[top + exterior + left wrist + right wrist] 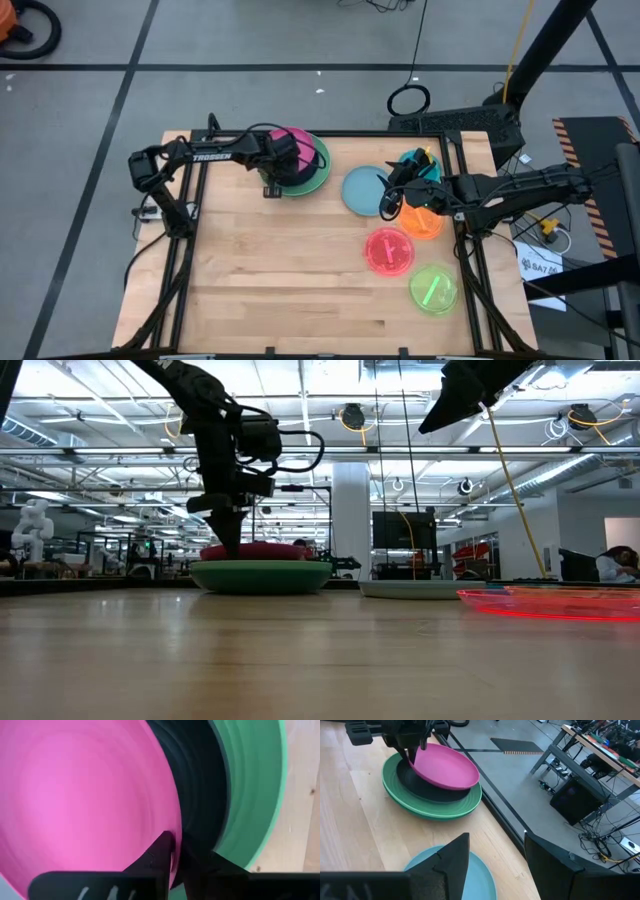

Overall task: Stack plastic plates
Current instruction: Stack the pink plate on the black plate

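Note:
A stack of plates point(300, 165) stands near the table's far edge, left of the middle: green plates point(427, 807) at the bottom, a black plate point(427, 787) on them, and a magenta plate point(447, 767) on top. My left gripper point(271, 183) is at the stack's near-left rim, shut on the magenta plate. My right gripper point(495, 855) is open and hovers above the pale blue plate point(362, 190). The teal point(420, 165), orange point(424, 222), pink point(389, 250) and lime point(433, 289) plates lie flat near the table's right edge. My left gripper pinches the magenta plate's rim point(167, 827) between its two fingers, one finger point(157, 852) inside the dish and the other outside and under it. The fingers point down from above. The plate sits tilted, raised at the held rim, its opposite side point(470, 785) on the black plate.
The black frame rails point(190, 250) run along the table's left, far and right edges. Bare wood point(280, 280) stretches across the middle and near left of the table. Beyond the far edge lie cables and a stand point(460, 120) on the floor.

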Controlling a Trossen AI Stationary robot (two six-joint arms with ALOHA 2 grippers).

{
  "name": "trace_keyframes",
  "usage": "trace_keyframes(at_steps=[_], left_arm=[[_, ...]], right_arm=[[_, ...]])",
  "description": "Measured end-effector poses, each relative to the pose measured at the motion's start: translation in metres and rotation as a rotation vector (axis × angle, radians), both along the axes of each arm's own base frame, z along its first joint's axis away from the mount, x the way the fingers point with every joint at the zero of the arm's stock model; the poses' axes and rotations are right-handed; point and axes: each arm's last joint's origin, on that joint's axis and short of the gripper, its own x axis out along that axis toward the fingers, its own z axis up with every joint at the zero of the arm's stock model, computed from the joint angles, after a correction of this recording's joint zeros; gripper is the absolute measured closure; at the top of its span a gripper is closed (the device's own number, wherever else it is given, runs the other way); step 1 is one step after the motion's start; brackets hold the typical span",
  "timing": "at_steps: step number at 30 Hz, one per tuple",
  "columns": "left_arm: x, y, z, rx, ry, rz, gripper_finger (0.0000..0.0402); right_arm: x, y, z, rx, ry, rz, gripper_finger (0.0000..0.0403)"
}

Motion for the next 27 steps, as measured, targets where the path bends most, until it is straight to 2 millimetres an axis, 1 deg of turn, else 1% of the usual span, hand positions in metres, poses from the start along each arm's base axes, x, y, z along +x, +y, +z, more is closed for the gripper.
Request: trace_keyframes(at_steps=[12,27], left_arm=[[0.000,-0.001,0.000,-0.003,-0.001,0.002,0.0358],[0.006,-0.014,-0.001,-0.025,-0.008,-0.013,0.0355]], right_arm=[[0.000,0.000,0.000,-0.002,0.002,0.001,0.0220],[0.000,0.000,0.000,-0.002,0.001,0.000,0.0220]])
